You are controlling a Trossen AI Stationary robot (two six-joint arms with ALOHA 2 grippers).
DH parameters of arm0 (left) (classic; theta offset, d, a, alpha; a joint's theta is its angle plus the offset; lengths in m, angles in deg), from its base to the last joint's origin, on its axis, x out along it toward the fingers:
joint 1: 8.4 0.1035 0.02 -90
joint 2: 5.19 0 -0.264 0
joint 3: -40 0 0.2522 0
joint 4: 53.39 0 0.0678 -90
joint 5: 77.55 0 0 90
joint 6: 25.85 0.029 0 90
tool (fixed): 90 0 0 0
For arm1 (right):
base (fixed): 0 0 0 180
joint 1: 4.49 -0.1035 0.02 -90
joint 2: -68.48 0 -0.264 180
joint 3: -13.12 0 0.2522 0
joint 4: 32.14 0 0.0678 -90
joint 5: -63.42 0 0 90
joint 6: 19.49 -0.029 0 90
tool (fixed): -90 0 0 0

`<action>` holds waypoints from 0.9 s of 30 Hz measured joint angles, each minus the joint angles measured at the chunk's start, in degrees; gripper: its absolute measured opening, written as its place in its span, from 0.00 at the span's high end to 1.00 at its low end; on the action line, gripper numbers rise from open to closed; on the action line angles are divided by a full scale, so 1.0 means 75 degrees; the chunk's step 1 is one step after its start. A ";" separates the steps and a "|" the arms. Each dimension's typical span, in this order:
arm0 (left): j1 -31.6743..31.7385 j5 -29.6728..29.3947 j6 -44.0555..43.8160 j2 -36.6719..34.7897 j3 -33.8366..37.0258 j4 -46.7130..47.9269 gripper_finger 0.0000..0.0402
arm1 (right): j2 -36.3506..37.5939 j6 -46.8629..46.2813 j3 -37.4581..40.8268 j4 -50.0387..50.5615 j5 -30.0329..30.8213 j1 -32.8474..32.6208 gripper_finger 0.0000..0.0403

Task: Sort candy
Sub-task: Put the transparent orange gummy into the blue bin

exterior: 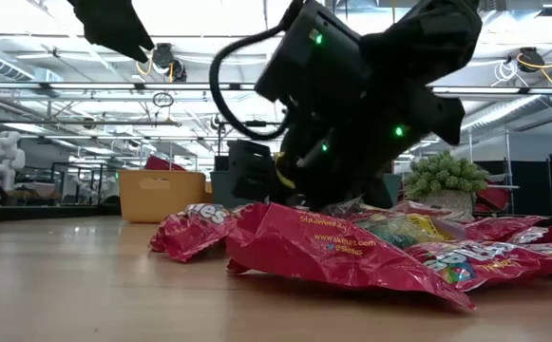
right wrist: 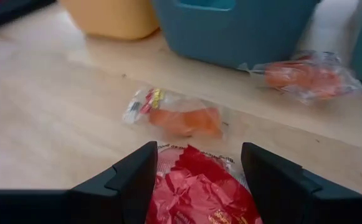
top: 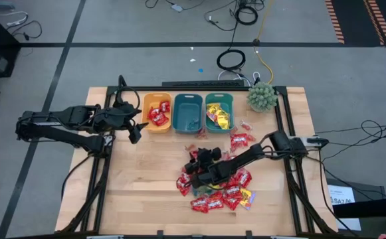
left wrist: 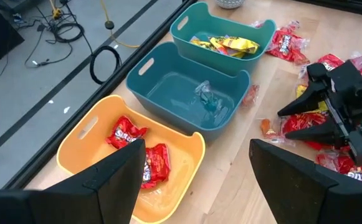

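Note:
A pile of red and yellow candy packets [top: 224,191] lies on the table's near middle. My right gripper [top: 194,166] is low over the pile's far-left edge. It is open, and its fingers stand on either side of a red packet [right wrist: 196,190]. A clear-wrapped orange sweet [right wrist: 184,118] lies just beyond them. My left gripper [top: 134,129] is open and holds nothing. It hovers beside the orange bin [left wrist: 75,146], which has two red packets [left wrist: 126,134] in it. My right gripper straddles the red packet's crinkled end [right wrist: 193,168], coming at it slanting down toward the bins. The packet lies flat on the table among the pile. I cannot tell whether the fingers [right wrist: 131,177] touch it.
Three bins stand in a row at the far edge. The middle teal bin [left wrist: 144,78] holds a clear-wrapped piece and the right teal bin [top: 208,99] holds yellow packets. A green spiky plant [top: 262,97] sits at the far right corner. Bare wood lies to the left of the pile.

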 joint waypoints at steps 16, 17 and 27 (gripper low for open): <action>0.0002 0.0023 0.0000 0.0000 0.0000 -0.0002 0.26 | 0.0201 0.1052 0.0007 -0.0170 0.0245 0.0547 0.44; 0.0003 0.0026 0.0000 0.0000 0.0000 -0.0003 0.26 | 0.0193 0.1056 0.0012 -0.0149 0.0245 0.0601 0.44; 0.0001 0.0039 0.0003 0.0000 0.0000 -0.0006 0.26 | 0.0127 0.1336 0.0003 -0.0134 -0.0443 0.1204 0.45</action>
